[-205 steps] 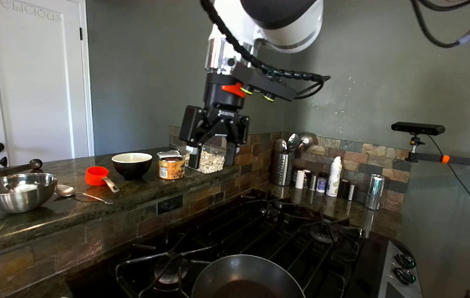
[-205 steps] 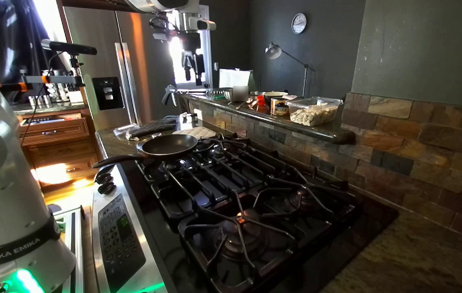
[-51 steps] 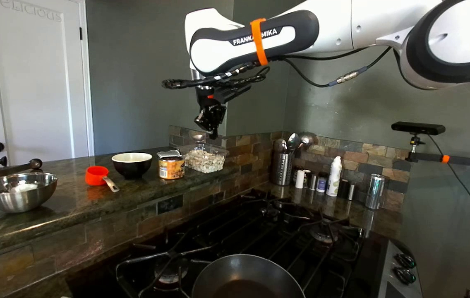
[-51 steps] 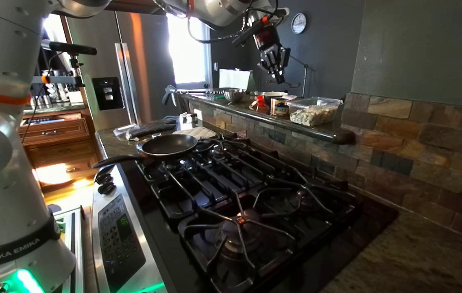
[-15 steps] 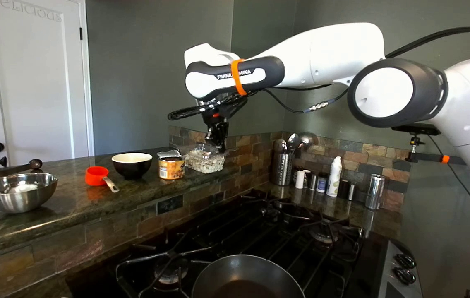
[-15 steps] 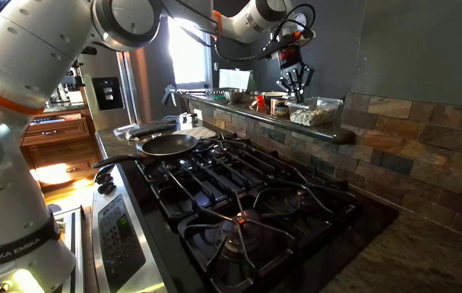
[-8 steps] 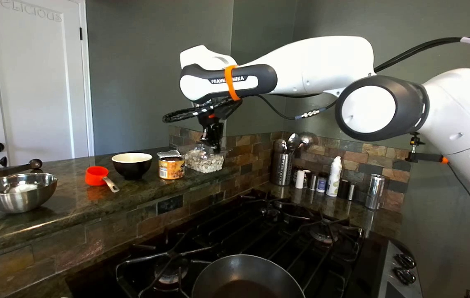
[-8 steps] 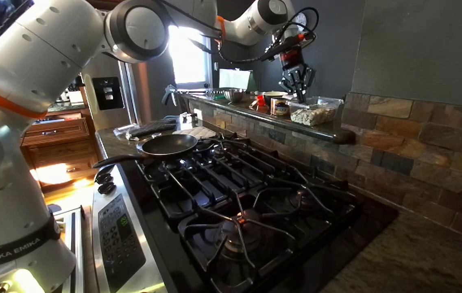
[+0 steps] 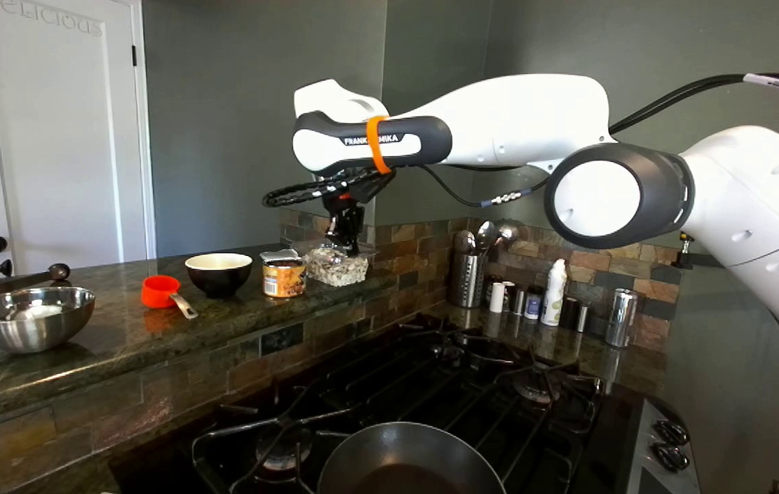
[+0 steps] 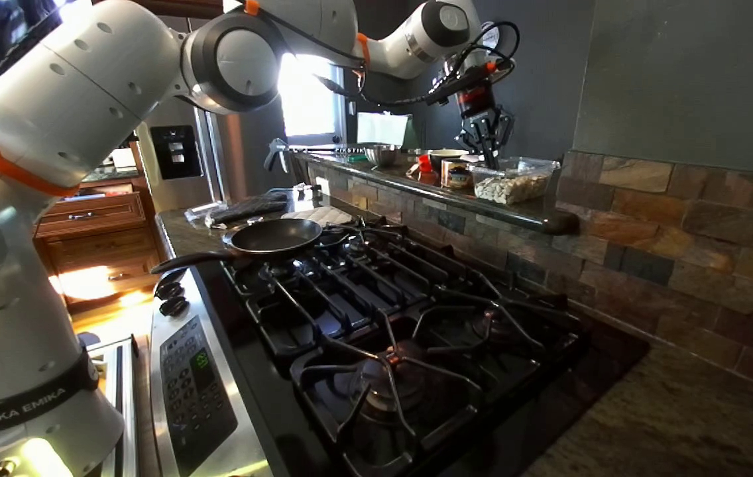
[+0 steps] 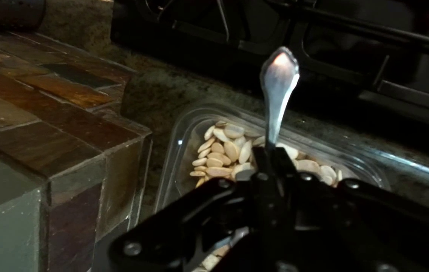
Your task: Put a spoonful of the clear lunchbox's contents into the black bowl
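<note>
Clamped tight, the pincer (image 11: 271, 154) grips the slim handle of a metal spoon (image 11: 279, 78) and hangs tilted over the clear lunchbox (image 11: 172, 158), its fingertips at about rim height (whether they touch the rim I cannot tell). That lunchbox stands near the end of the raised worktop (image 9: 122, 336), with the tiled wall (image 10: 668, 218) near one side and the rounded front edge just beside another, the stove (image 10: 409, 384) lying lower beyond it. On the side away from the wall a tin (image 9: 284, 281) stands just beside it, so room at worktop level is narrow there; above the row the air is open.

The lunchbox is low, wide and see-through, with rounded corners and bright glints along its rim. The spoon's silver handle sticks up between the fingers, its shaped end catching a warm glint; the scoop end I cannot make out behind the dark linkage.

Inside lie the contents (image 11: 218, 158): flat oval pieces, cream to beige, loosely piled below the rim. Past the orange-labelled tin, whose foil lid (image 9: 280, 254) stands raised, the black bowl (image 9: 219, 281) sits upright, dark outside and cream within, its floor hidden from view. Next along come a red measuring cup (image 9: 158, 292), handle toward the worktop's edge, and a steel bowl (image 9: 29, 331) with a pale patch inside, food or shine I cannot tell.
</note>
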`<state>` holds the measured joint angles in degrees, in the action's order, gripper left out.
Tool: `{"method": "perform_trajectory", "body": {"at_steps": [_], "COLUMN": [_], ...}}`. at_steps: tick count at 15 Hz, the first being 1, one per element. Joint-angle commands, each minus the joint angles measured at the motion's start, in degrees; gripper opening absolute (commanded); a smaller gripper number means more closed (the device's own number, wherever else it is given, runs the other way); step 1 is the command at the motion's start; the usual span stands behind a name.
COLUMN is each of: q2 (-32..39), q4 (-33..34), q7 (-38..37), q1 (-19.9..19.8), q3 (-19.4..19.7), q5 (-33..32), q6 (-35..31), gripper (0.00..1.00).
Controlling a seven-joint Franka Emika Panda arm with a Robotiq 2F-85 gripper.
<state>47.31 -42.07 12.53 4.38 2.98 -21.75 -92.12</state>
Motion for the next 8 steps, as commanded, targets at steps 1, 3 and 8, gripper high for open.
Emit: {"method": "perform_trajectory", "body": {"at_steps": [1,3,8], "q2": [2.29,2.29,2.16], "q4": [3.86,4.14,4.39], "q7": [0.19,-0.01,-0.43], "q1": [-0.62,-0.81,-1.17], "q3": [-1.01,-1.34,-1.49], "q5": [2.13,2.89,4.89], "q6": [0.99,0.45,0.00], "gripper": [0.02,0.02,0.02]}}
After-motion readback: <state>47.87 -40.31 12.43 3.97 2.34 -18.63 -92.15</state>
